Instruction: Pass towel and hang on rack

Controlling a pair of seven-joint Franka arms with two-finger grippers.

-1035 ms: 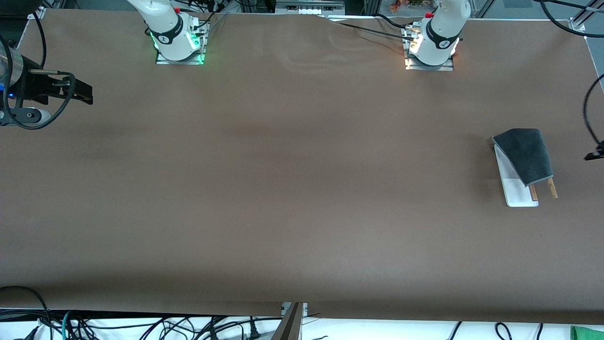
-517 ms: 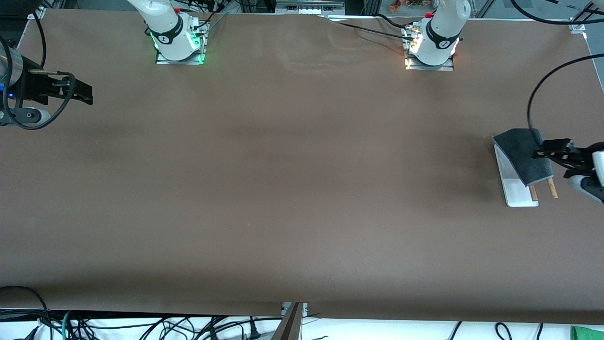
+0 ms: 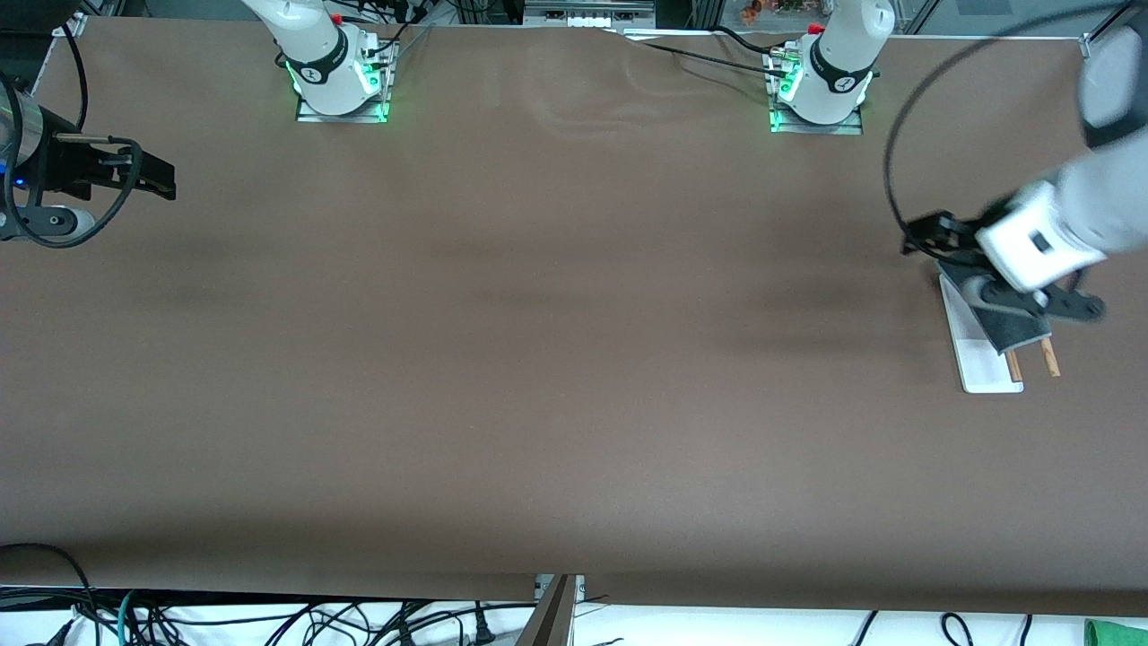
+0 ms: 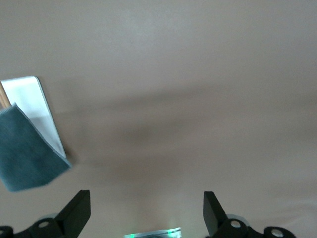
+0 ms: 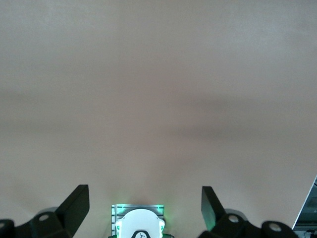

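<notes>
The dark grey towel (image 3: pixel 1020 329) lies draped over the rack at the left arm's end of the table; it also shows in the left wrist view (image 4: pixel 27 153). The rack's white base plate (image 3: pixel 982 366) and the brown rod ends (image 3: pixel 1047 357) stick out from under the cloth on the side nearer the front camera. My left gripper (image 3: pixel 928 238) hangs open over the rack's end toward the arm bases, holding nothing, and its hand hides much of the towel. In the left wrist view the open left gripper (image 4: pixel 146 201) faces bare table beside the plate (image 4: pixel 37 106). My right gripper (image 3: pixel 152 175) waits open and empty at the right arm's end (image 5: pixel 143 198).
The two arm bases (image 3: pixel 336 76) (image 3: pixel 821 85) stand along the table edge farthest from the front camera. Cables (image 3: pixel 269 619) lie below the table's front edge, with a green object (image 3: pixel 1117 632) at the corner. A black cable (image 3: pixel 892 135) loops from the left arm.
The left arm has swung in from the table's end and now hangs over the rack and towel. Its base light turned from yellow-white to green. The right arm has not moved.
</notes>
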